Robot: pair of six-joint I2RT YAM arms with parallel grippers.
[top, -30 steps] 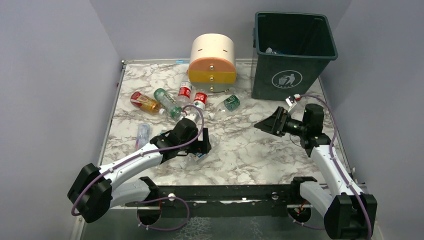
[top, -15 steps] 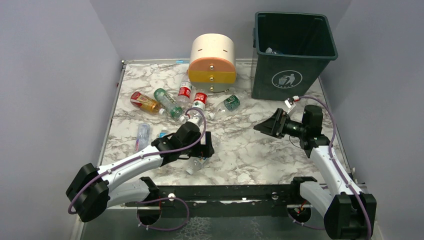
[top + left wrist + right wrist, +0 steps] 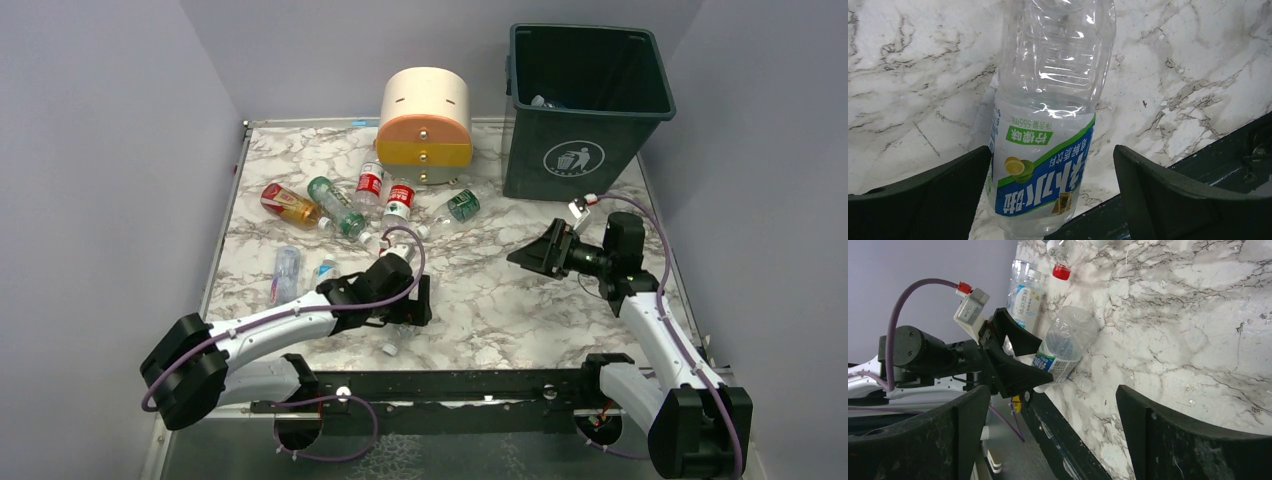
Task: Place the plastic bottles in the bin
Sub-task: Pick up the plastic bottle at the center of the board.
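Grey-veined white marble table top (image 3: 500,290) and its load
At the far edge stand a cream-and-orange round drawer unit (image 3: 425,125) and a dark green square plastic bin (image 3: 530,160); red- and green-labelled plastic bottles (image 3: 369,184) lie before the unit; two clear bottles (image 3: 285,272) lie near the left edge; a green-and-blue-labelled clear bottle (image 3: 1048,130) lies near the front edge.

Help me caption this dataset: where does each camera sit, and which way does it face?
Top: above and behind the robot, looking down on the table, bottles and bin; left arm and right arm show.
Left wrist: on the left arm, looking down at a clear bottle between its open fingers.
Right wrist: on the right arm, looking across the table at the left gripper; its own fingers frame the bottom.
Shared: both wrist views show that same bottle.
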